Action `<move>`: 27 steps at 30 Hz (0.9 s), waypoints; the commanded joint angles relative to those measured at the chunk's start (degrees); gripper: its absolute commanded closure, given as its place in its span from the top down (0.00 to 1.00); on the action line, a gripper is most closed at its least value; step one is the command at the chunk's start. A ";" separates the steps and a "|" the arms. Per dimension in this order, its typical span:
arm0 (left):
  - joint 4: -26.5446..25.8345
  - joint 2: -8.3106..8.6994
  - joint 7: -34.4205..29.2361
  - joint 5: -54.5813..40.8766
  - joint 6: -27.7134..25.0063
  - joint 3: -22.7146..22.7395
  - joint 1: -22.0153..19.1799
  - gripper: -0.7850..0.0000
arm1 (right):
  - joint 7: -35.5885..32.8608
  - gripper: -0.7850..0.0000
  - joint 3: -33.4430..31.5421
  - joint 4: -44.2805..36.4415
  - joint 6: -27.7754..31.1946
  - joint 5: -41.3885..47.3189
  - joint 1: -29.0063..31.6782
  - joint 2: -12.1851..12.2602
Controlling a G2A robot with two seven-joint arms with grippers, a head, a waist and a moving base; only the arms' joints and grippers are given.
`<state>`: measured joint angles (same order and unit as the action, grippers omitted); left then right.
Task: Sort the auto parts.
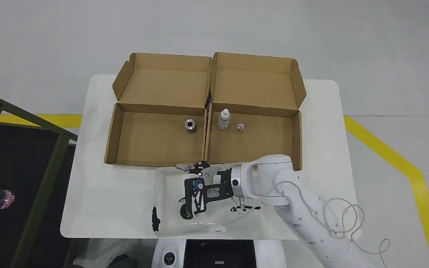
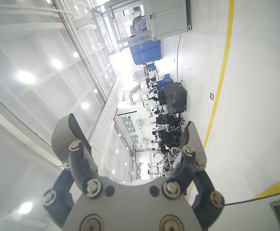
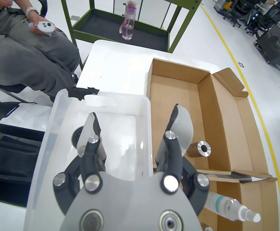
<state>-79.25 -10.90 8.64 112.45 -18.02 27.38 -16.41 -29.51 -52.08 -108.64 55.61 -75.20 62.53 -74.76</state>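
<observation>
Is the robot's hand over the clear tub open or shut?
Open. The right hand hangs over the clear tub, its two fingers spread wide apart with nothing gripped between them.

Pale grey floor [image 3: 196,32] with a yellow line [image 3: 231,57] beyond the right pincer [image 3: 135,110]; green rack [image 3: 100,28] farther ahead, holding a pink bottle [image 3: 126,24]; dark chairs [image 3: 269,19] well beyond it. Past the left pincer [image 2: 131,119], bright ceiling lights [image 2: 25,76] and blue machines [image 2: 145,51].

My right arm [image 1: 305,204] is glossy white, thin cable [image 1: 350,216] looped beside it; right gripper [image 3: 135,110] has grey plate, black links, silver screws.
</observation>
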 commanded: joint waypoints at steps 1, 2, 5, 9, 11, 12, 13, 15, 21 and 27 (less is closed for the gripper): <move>0.00 0.00 0.00 0.00 0.00 0.00 0.00 1.00 | 0.04 0.73 -0.02 -0.50 0.95 -0.63 1.00 0.36; 0.00 0.00 0.00 0.00 0.00 0.00 0.00 1.00 | 0.18 0.73 -0.03 -0.61 1.28 -0.86 1.44 0.51; 0.00 0.00 0.00 0.00 0.00 0.00 0.00 1.00 | 0.41 0.74 0.34 -0.90 2.39 -1.82 2.37 0.92; 0.00 0.00 0.00 0.00 0.00 0.00 0.00 1.00 | 0.83 0.76 1.92 -0.34 2.39 -3.34 2.93 1.54; 0.00 0.00 0.00 0.00 0.00 0.00 0.00 1.00 | 1.20 0.76 2.56 0.47 2.39 -3.81 2.95 1.84; 0.00 0.00 0.00 0.00 0.00 0.00 0.00 1.00 | 1.24 0.76 3.04 0.83 2.39 -4.16 2.87 1.98; 0.00 0.00 0.00 0.00 0.00 0.00 0.00 1.00 | 1.45 0.77 3.45 1.24 2.39 -4.30 2.78 2.10; 0.00 0.00 0.00 0.00 0.00 0.00 0.00 1.00 | 1.53 0.76 4.43 2.00 2.39 -4.77 2.48 2.31; 0.00 0.00 0.00 0.00 0.00 0.00 0.00 1.00 | 1.79 0.80 6.72 4.03 2.39 -5.21 1.80 2.86; 0.00 0.00 0.00 0.00 0.00 0.00 0.00 1.00 | 2.47 0.82 7.40 5.84 1.97 -5.71 1.25 3.10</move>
<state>-79.25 -10.90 8.64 112.45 -18.02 27.38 -16.41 -27.14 -44.82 -103.05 57.75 -80.75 63.89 -71.65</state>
